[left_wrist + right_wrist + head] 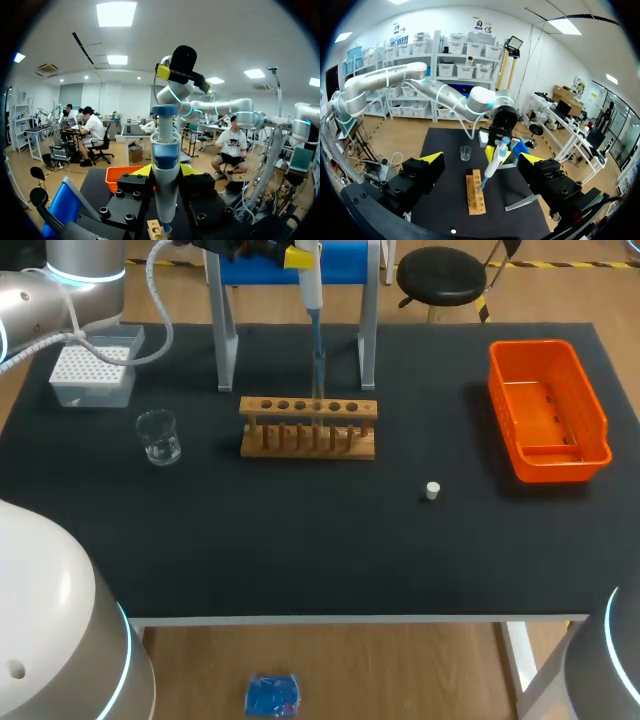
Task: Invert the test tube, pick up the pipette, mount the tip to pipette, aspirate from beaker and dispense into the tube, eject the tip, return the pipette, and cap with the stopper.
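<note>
A: Wooden rack [308, 410] mid-worktop [300, 560]. Where does the pipette [312, 290] sit against it?
B: Straight above the middle holes, long axis upright, tip pointing down at the rack. I can't tell whether it is inside the tube. The left end effector [166, 171] is clamped on the pipette body from both sides.
A: And the other arm?
B: The right end effector [481, 159] hangs well apart from the rack, fingers spread, holding nothing. The stopper [432, 490] lies toward that arm's side, so I'd judge it the nearer one for capping.
</note>
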### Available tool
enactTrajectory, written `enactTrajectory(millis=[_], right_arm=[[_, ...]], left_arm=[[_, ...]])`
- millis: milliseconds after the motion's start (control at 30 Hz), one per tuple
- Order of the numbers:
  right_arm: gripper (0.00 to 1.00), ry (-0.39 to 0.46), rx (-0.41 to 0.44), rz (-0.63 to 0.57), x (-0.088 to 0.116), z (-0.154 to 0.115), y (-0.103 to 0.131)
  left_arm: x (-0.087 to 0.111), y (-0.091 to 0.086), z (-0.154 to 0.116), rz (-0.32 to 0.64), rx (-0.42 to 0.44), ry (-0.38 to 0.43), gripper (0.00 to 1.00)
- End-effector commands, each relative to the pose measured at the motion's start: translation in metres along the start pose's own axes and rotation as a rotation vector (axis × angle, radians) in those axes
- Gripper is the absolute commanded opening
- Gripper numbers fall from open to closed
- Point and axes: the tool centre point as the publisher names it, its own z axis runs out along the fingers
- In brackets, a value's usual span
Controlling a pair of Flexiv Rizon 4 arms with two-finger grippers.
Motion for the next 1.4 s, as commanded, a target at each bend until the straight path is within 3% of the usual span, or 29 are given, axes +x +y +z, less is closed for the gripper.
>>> enactTrajectory(millis=[33, 267, 433, 667, 767, 1400], right_arm=[[1.00, 0.013, -0.116, -0.014, 0.025, -0.026, -0.047], [1.00, 0.096, -0.167, -0.006, 0.069, -0.016, -0.087], [1.00, 0.131, -0.223, -0.023, 0.103, -0.010, -0.100], [1.00, 0.171, -0.365, -0.002, 0.128, -0.004, -0.114], [1.00, 0.206, -0.362, -0.010, 0.138, 0.000, -0.118], [1.00, 0.198, -0.356, -0.008, 0.142, 0.005, -0.123]], left_arm=[[-0.001, -0.001, -0.001, 0.000, -0.002, 0.004, 0.00], [-0.001, -0.001, -0.001, 0.000, -0.002, 0.004, 0.00], [-0.001, -0.001, -0.001, 0.000, -0.002, 0.004, 0.00], [-0.001, -0.001, -0.001, 0.000, -0.002, 0.004, 0.00], [-0.001, -0.001, -0.001, 0.000, -0.002, 0.004, 0.00], [-0.001, -0.001, -0.001, 0.000, -0.002, 0.004, 0.00]])
